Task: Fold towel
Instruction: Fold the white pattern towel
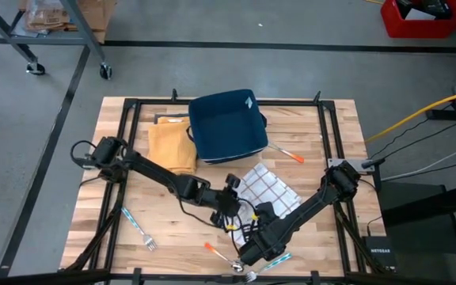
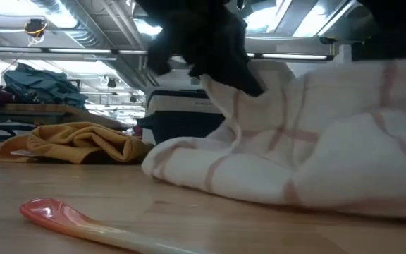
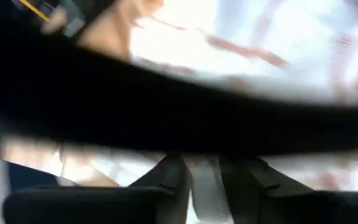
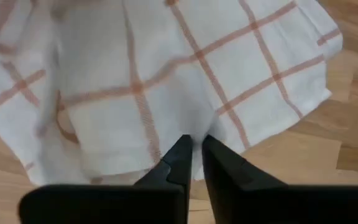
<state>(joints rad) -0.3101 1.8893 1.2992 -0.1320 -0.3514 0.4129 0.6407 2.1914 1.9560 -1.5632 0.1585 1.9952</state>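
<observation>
Right gripper (image 4: pixel 194 152) is pinching the towel (image 4: pixel 166 81) edge between nearly closed jaws. Left gripper (image 3: pixel 204 180) is standing slightly parted with pale cloth between its fingers; whether it grips, I cannot tell. Towel is lying mostly spread out just beyond both.

1. Grey concrete floor (image 1: pixel 236 28) around the wooden table (image 1: pixel 339 142).
2. Red bin (image 1: pixel 422 17) at one far corner.
3. Wheeled metal rack (image 1: pixel 62 36) at the other.
4. Ceiling beams and lit panels (image 2: pixel 83 42) overhead.
</observation>
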